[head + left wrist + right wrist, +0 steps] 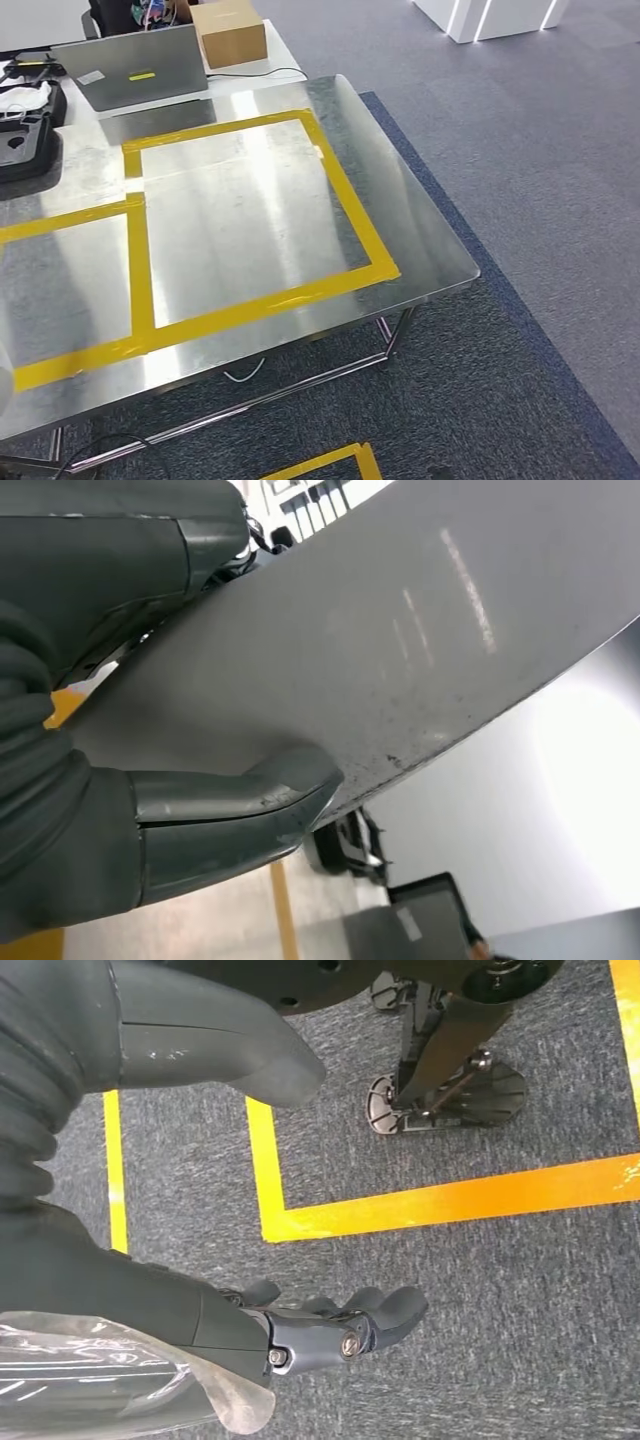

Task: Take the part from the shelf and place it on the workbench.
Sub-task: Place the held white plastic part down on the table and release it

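The part (423,630) is a wide, flat grey sheet with a curved edge. My left hand (151,820) grips it, the thumb (256,800) pressed on one face and the dark fingers (113,550) lying over the other. The workbench (249,210) is a shiny steel table marked with yellow tape rectangles (226,315), seen in the head view with bare metal inside them. My right hand (113,1290) hangs over the grey carpet with thumb and fingers (355,1325) apart and nothing in it.
At the bench's far edge lie an open grey laptop (132,68), a cardboard box (229,32) and a black case (26,125). Cables trail under the bench frame (249,375). Yellow tape lines (423,1205) mark the carpet; open carpet lies right of the bench.
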`<state>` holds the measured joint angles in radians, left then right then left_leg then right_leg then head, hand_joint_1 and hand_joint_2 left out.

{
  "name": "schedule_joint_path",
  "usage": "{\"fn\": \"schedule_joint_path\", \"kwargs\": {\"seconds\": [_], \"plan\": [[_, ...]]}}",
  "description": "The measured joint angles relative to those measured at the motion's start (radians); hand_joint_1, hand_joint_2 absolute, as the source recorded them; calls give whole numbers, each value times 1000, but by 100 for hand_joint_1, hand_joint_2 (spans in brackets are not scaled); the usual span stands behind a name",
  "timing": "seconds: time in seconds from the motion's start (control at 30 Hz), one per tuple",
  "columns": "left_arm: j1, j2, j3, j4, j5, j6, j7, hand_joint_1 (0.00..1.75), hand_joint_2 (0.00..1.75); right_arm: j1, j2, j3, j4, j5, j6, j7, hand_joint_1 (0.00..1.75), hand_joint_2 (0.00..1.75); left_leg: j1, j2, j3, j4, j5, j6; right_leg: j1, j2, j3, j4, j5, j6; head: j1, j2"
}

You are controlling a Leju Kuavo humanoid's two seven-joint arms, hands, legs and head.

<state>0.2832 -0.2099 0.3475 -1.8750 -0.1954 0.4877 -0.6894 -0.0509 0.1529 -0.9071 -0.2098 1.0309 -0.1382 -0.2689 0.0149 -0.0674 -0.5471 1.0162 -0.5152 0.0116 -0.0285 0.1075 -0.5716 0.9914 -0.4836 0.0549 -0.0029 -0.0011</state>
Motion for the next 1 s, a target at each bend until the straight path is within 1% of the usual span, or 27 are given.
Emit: {"fn": "schedule_joint_path", "kwargs": {"seconds": [0.07,0.1,0.23,0.3,0.4,0.5,0.6,0.67,0.83,0.93,1.0], "plan": [[-43,28,63,75,-31,-38,29,175,175,-1,0,0,0,12,6,-2,0,175,0,0,1,-1,1,-1,0,-1,0,0,0,0,0,0],[-70,51,97,123,-52,-55,47,175,175,-2,0,0,0,18,10,-4,0,175,0,0,1,-2,1,-2,0,-1,0,1,0,-1,0,0],[-186,180,208,326,-158,-81,111,175,175,-4,-2,1,0,45,22,-9,0,175,1,0,2,-3,3,-5,1,0,-2,4,0,-4,0,0],[-234,241,236,417,-199,-85,130,175,175,-7,-4,1,0,55,26,-10,0,175,1,0,2,-3,3,-5,1,0,-2,5,-1,-5,0,0],[-293,313,250,524,-274,-78,168,175,175,-11,-6,2,0,69,29,-11,0,175,2,0,2,-3,3,-5,1,-1,-3,5,-1,-6,0,0],[-363,377,232,632,-416,-55,230,175,175,-16,-9,2,0,87,34,-10,0,175,2,-1,2,-3,3,-6,2,-1,-3,5,-1,-6,0,0],[-463,432,176,755,-579,-20,299,175,175,-25,-13,5,0,104,40,1,0,175,2,-2,1,-3,4,-6,1,-2,-2,5,0,-7,0,0],[-524,455,132,832,-645,-1,327,175,175,-32,-15,8,0,111,45,8,0,175,2,-2,2,-3,4,-7,1,-2,-2,5,0,-7,0,0],[-622,481,51,958,-736,16,359,175,175,-36,-16,11,0,121,48,20,0,175,2,-1,1,-3,4,-7,1,0,-4,5,1,-9,0,0],[-682,481,-21,1027,-849,21,409,175,175,-40,-17,17,0,131,51,28,0,175,2,-3,1,-3,4,-7,1,-3,-4,5,1,-9,0,0],[-717,475,-69,1063,-895,21,435,175,175,-43,-18,21,0,133,52,30,0,175,2,-3,1,-3,4,-7,1,-2,-3,5,1,-9,0,0]]}}
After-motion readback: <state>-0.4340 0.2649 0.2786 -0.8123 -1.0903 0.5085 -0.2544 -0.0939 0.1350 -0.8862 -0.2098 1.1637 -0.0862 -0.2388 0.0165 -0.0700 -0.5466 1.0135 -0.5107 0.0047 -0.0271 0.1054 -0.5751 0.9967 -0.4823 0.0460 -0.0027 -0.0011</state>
